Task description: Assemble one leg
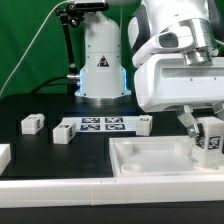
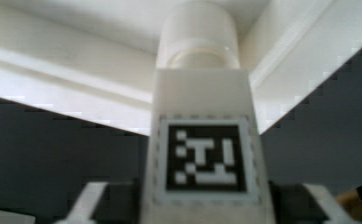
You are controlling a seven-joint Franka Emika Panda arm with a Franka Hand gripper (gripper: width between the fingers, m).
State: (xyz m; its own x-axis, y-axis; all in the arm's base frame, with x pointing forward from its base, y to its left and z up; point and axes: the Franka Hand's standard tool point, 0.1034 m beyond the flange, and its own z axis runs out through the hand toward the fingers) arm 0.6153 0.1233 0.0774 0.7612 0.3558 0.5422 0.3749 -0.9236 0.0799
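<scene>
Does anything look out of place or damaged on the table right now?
Nothing stands out. The end effector is open around one leg in the large white tray-like piece. Three loose legs lie near the marker board. Nothing looks broken or spilled.

Glossy white arm, grey joint seams, blue-lit base, pale claw

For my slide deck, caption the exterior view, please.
Pincer opens around a tagged white leg in the tray-like piece, other legs lying on the black table.
</scene>
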